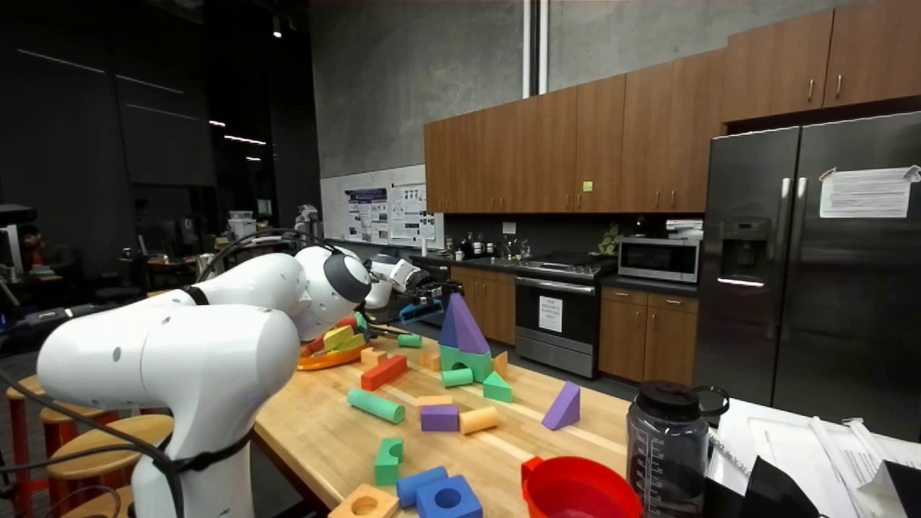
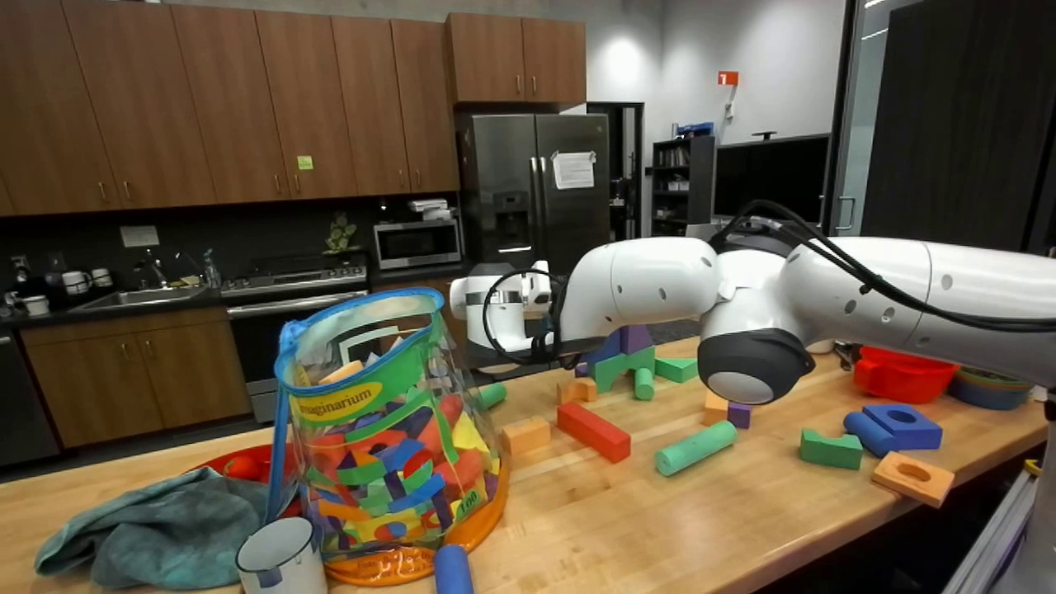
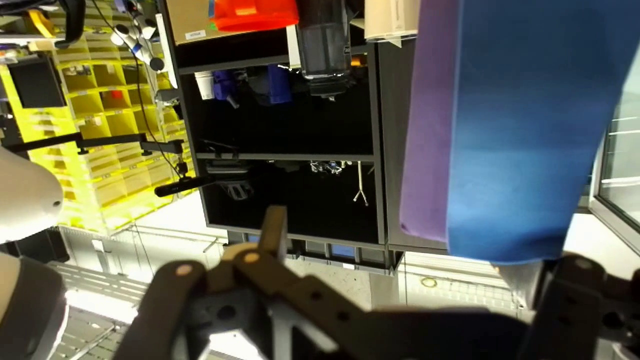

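Near the kitchen-side edge of the table (image 1: 316, 432), the blue wedge (image 3: 525, 150) and purple wedge (image 3: 427, 150) stand long-axis upright on a green arch (image 1: 477, 365), peaks just below the gripper (image 3: 400, 252), its jaws spread wide, gripping nothing, contact unclear.

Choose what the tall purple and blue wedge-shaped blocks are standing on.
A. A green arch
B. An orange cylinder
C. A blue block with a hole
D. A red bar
A, because in an exterior view the purple block and the blue block rise directly from the top of the green arch.
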Motion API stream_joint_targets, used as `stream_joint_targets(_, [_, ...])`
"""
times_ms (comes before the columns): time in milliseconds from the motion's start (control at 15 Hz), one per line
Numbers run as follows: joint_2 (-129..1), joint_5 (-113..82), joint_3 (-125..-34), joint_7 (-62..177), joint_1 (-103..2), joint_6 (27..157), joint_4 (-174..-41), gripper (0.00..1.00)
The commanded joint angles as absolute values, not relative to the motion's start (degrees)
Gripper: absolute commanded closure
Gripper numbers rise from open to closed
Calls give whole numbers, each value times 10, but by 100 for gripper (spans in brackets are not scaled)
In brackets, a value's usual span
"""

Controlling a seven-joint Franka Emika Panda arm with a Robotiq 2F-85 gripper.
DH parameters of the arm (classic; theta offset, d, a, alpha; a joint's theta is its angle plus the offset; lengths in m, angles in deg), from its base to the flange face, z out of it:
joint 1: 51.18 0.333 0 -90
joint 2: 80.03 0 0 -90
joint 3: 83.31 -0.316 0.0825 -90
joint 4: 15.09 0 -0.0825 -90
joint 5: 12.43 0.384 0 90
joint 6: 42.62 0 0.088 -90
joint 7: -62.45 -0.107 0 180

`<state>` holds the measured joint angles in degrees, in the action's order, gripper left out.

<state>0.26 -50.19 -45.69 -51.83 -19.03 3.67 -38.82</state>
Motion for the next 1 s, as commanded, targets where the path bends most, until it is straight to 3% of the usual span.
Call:
stream_joint_targets(0, [4,-500,-469,-486,-180,21,-391,0])
stream_joint_targets(67, [4,-497,-470,-492,-180,19,-390,0])
stream_joint_targets(133, [4,-493,-472,-496,-179,18,-387,25])
stream_joint_targets(333, [2,-490,-473,-506,-180,18,-382,39])
stream_joint_targets(800, [-4,-487,-470,-524,-186,24,-373,95])
stream_joint_targets(933, [-11,-488,-465,-543,-195,27,-365,99])
